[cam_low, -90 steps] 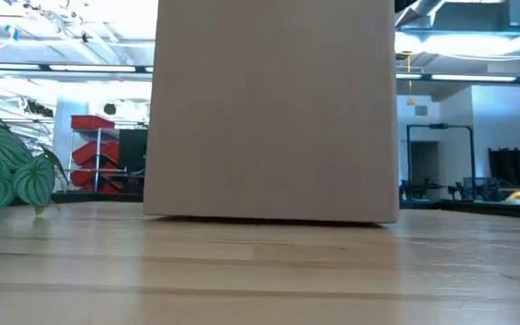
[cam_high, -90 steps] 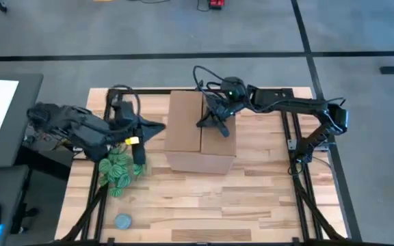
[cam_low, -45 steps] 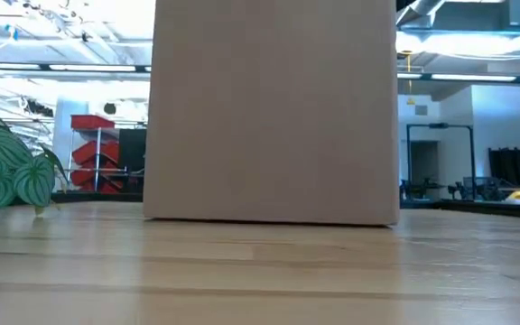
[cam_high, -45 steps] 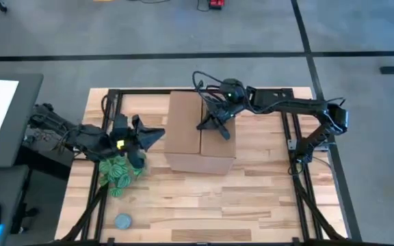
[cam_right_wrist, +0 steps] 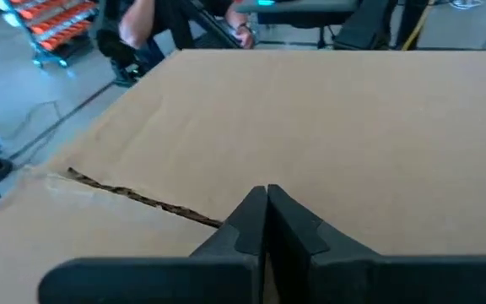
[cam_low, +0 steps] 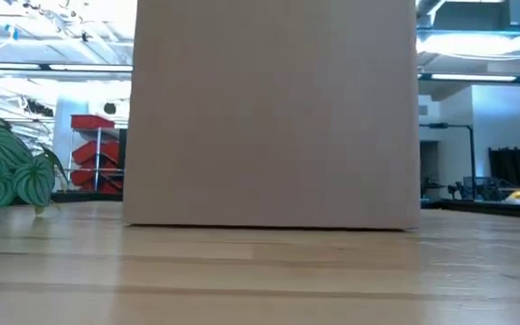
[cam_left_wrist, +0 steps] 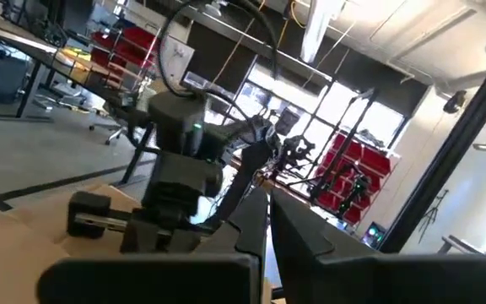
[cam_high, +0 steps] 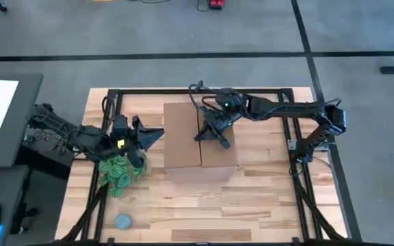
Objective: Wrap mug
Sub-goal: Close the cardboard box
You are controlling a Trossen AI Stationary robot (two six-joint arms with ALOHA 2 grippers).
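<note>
Right gripper (cam_high: 212, 130) pressed together atop the cardboard box (cam_high: 200, 160), centre frame, arm outstretched. Left gripper (cam_high: 142, 134) closed, centre-left, above the green patterned bundle (cam_high: 118, 172).

Light: bright, even, from ceiling fixtures | Glare: windows (cam_left_wrist: 369, 110) blown out white | Shadows: soft, short beside the cardboard box (cam_high: 198, 133) on the table (cam_high: 252, 198) | Focus: near tabletop blurred in low view.

Green bundle (cam_high: 119, 171) left of box (cam_high: 198, 137)
</note>
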